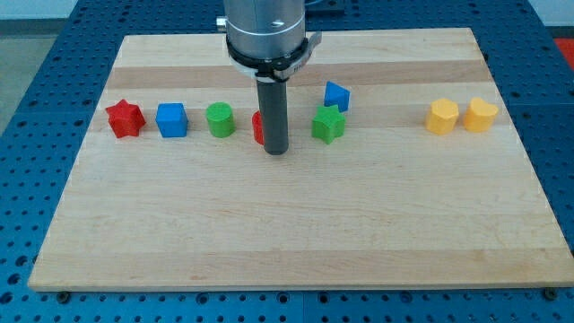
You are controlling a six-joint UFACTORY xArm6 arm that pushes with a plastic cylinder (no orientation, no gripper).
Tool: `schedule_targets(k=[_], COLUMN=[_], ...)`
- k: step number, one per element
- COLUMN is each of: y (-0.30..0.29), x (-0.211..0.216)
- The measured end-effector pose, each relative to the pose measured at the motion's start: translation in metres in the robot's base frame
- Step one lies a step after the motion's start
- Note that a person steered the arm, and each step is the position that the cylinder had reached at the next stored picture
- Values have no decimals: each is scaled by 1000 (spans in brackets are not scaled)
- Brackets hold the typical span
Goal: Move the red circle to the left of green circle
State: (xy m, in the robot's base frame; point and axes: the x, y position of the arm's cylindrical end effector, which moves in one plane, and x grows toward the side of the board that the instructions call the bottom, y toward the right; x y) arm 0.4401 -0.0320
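The red circle (257, 127) stands just right of the green circle (220, 119) in the upper middle of the board; the rod hides most of it. My tip (276, 151) is at the red circle's near side, touching or nearly touching it. The green circle stands between the blue cube (171, 119) and the red circle.
A red star (125, 118) is at the far left of the row. A green star (328, 124) and a blue block (336, 95) stand right of my tip. Two yellow blocks (441, 117) (480, 115) are at the right. The wooden board (296, 224) lies on a blue pegboard.
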Motion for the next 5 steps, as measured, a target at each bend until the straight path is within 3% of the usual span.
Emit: schedule_targets(k=[5], y=[-9], x=[-10])
